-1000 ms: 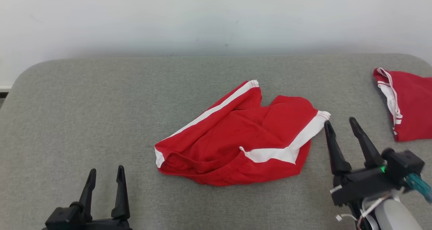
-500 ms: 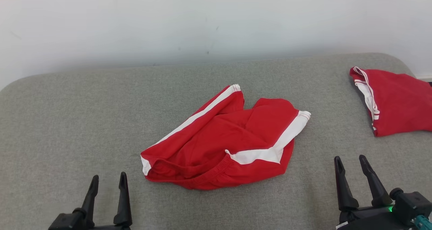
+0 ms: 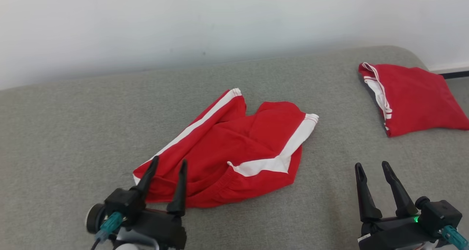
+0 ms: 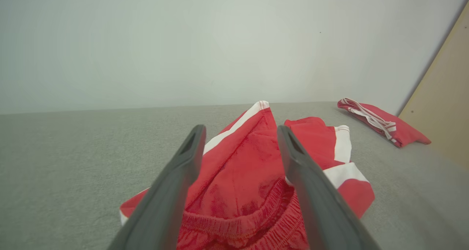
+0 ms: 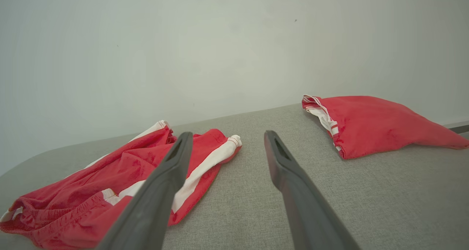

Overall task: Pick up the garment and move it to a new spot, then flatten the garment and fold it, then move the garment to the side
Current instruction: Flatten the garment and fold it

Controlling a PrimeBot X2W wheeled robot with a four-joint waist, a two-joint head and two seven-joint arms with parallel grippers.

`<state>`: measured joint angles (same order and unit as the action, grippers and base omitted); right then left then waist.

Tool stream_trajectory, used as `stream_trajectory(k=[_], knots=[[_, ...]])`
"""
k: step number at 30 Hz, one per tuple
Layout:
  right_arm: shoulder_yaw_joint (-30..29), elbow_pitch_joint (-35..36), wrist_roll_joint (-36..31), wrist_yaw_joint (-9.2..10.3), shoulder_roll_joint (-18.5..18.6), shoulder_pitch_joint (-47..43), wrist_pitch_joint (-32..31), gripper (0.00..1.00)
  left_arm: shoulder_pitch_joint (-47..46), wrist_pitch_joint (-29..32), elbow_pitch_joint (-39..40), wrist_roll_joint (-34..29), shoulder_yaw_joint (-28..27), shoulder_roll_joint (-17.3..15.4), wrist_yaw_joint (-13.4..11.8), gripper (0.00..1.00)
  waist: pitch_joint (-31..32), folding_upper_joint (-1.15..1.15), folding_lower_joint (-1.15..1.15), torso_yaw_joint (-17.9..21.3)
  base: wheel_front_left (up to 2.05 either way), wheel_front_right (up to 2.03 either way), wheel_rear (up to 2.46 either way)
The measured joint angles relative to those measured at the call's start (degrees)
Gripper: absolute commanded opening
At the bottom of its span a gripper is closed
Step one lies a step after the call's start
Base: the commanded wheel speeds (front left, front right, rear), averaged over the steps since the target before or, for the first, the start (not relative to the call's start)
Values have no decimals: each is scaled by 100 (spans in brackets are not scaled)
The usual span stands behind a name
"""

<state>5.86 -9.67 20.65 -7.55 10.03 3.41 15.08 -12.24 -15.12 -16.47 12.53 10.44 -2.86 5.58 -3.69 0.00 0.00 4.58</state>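
Red fabric shorts with white side stripes (image 3: 234, 147) are lying rumpled near the middle of the grey cloth-covered tabletop (image 3: 73, 114). Legs are splaying toward the white wall (image 3: 183, 22), the gathered elastic waistband (image 4: 234, 224) is facing the robot, and the right leg is folding over itself so its stripe is kinking. Not flat, not folded, so I'm reading this as the opening pick-up step. Left claw (image 3: 169, 160) is sitting at the near-left corner of the shorts, fingers spread wide apart, gripping nothing. In the head view its tips are overlapping the red cloth, and the left wrist view is looking straight down the gap at the waistband. It's probably lining up on that edge because the elastic is offering a thicker, firmer bite than loose cloth. Can't tell whether the tips are touching fabric or hovering just over it. Right claw (image 3: 371, 164) is also standing wide apart and empty, over bare tabletop to the right of the shorts, near the right hem but not touching it; likely meant for the opposite side once the lift is starting. A second red garment with white trim (image 3: 414, 99), folded into a neat pad, is resting well apart at the far right corner, presumably the drop zone for finished pieces. A beige panel (image 4: 447, 96) is showing at the right edge of the left wrist view.
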Motion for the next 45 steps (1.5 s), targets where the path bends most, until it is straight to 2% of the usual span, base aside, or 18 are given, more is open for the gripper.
stream_trajectory(k=[5, 10, 24, 25, 26, 27, 29, 30, 38, 45], knots=[[-1, -54, 4, 0, -75, 30, 0, 100, -564, 89, -671, 20, 487, 2, 99, 100, -87, 0, 0, 246, 0, 0, 0], [-29, -99, 40, 0, -118, 118, 0, 100, -959, 443, -1256, 62, 849, -4, 149, 100, -208, 0, 0, 499, 0, 0, 0], [-100, -143, 59, 0, -198, 240, 1, 100, -1401, 1295, -2119, 531, 1303, -63, 185, 100, -534, 0, 1, 957, 0, 0, 0], [-102, -143, 59, 0, -205, 241, 0, 100, -1402, 1263, -2115, 569, 1306, -60, 185, 97, -545, 0, 0, 968, 0, 0, 0], [-104, -143, 58, 0, -212, 242, 0, 100, -1411, 1261, -2116, 600, 1319, -62, 185, 80, -555, 0, 1, 976, 0, 0, 0], [-112, -143, 58, 0, -222, 243, 0, 100, -1416, 1269, -2124, 641, 1352, -65, 185, 56, -561, 0, 1, 978, 0, 0, 0], [-129, -146, 57, 0, -238, 245, 0, 100, -1421, 1204, -2114, 714, 1417, -63, 186, 16, -566, 0, 1, 966, 0, 0, 0], [-138, -154, 56, 0, -247, 246, 0, 100, -1433, 1191, -2111, 733, 1452, -63, 186, 0, -567, 0, 1, 953, 0, 0, 0], [-141, -222, 43, 0, -263, 175, 0, 100, -1513, 519, -1749, 869, 1328, -97, 145, 0, -499, 0, 0, 638, 0, 0, 0], [-176, -243, 32, 0, -241, 105, 0, 100, -729, 423, -820, 875, 1357, -269, -12, 0, -393, 0, 0, 228, 0, 0, 0]])
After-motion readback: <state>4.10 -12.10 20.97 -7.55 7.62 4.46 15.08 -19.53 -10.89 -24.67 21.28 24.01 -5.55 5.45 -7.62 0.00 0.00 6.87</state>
